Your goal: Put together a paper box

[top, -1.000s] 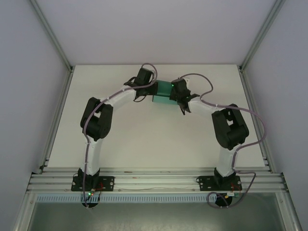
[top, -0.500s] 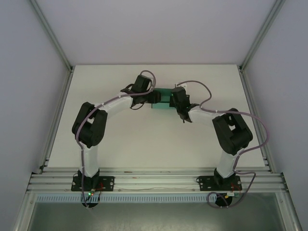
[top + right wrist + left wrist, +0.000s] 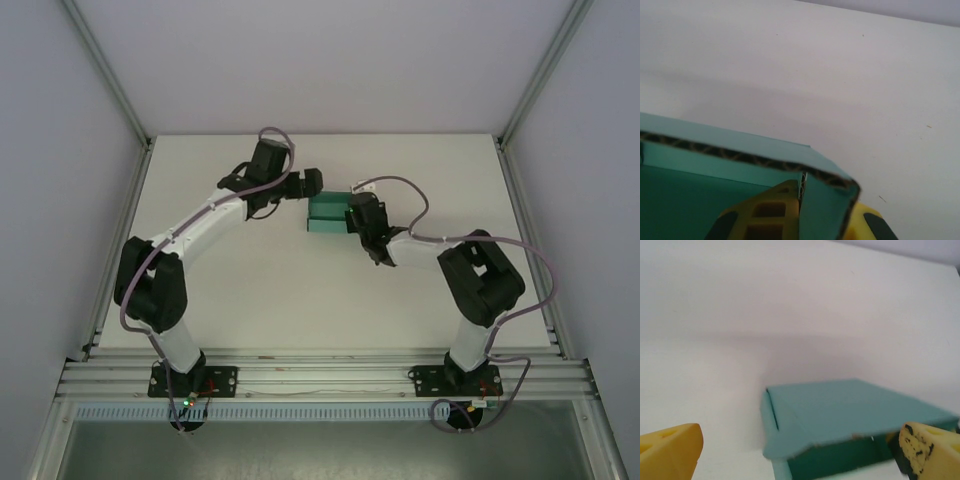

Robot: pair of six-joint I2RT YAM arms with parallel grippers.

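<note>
Cardboard in teal-green, the paper box (image 3: pixel 327 213) sits folded up near the middle of the white surface (image 3: pixel 250 290), toward the far side, between the two arms. The right tool (image 3: pixel 352 213) is closed on the box's right-hand wall: in the right wrist view one of its yellow fingers (image 3: pixel 765 212) is inside the box and the other outside, with the cut corrugated edge pinched between them beside a corner. The left tool (image 3: pixel 310 183) stands wide open just off the box's far left corner, touching nothing.

The card looks light and likely to slide on the smooth surface unless pinned. Its panels should stay fairly stiff but give way at the creases and dent under a hard squeeze. The best hold is probably a wall edge close to a corner, where folded layers back each other.

As a container, the box shows only its own teal floor and walls inside; nothing is seen in it.
</note>
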